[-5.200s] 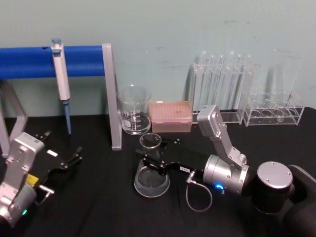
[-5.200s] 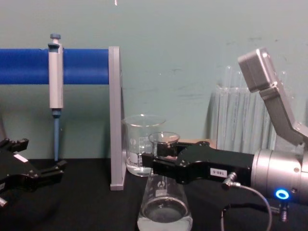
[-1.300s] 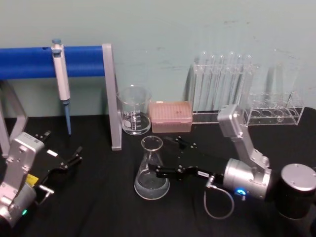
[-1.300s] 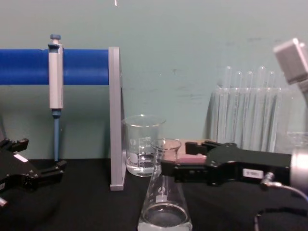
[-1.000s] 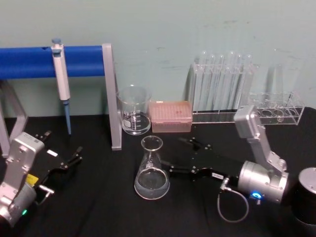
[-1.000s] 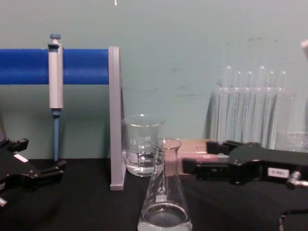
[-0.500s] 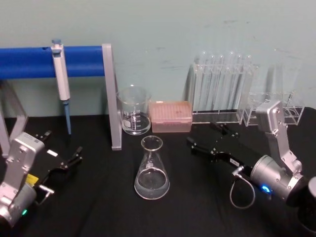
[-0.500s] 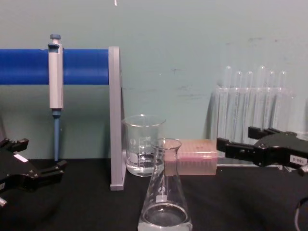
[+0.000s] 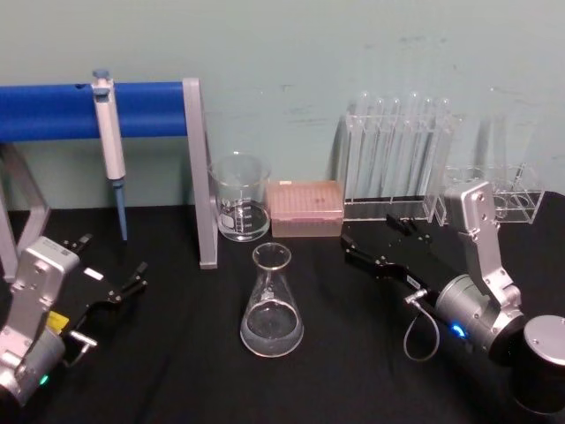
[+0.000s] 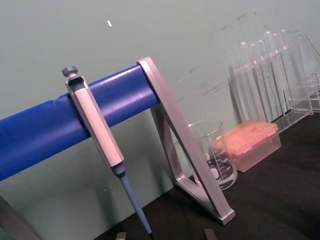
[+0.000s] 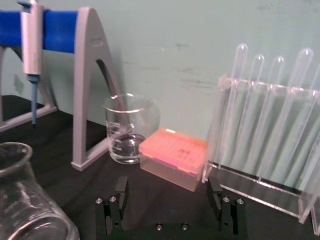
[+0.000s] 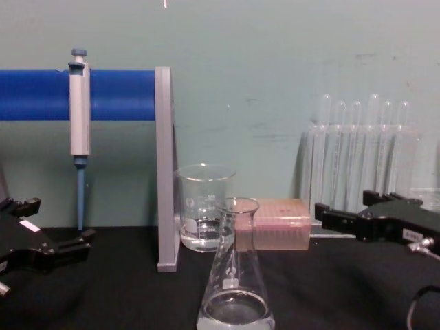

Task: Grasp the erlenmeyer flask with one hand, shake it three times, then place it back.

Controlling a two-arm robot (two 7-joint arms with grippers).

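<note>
The light is soft, even and fairly dim, probably from overhead, with a cool green cast on the wall (image 9: pixel 291 53). The black bench (image 9: pixel 177 371) swallows detail, so shadows on it barely read; a faint one falls behind the test tube rack (image 9: pixel 397 159). Small highlights glint on the erlenmeyer flask (image 9: pixel 271 305) and the beaker (image 12: pixel 204 206). All views look slightly soft and grainy. In the right wrist view the flask at the near edge is out of focus.

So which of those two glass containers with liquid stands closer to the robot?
The erlenmeyer flask, the cone-shaped one with the narrow neck, standing alone on the black table. The straight-sided beaker sits farther back near the wall, beside the pink box.
</note>
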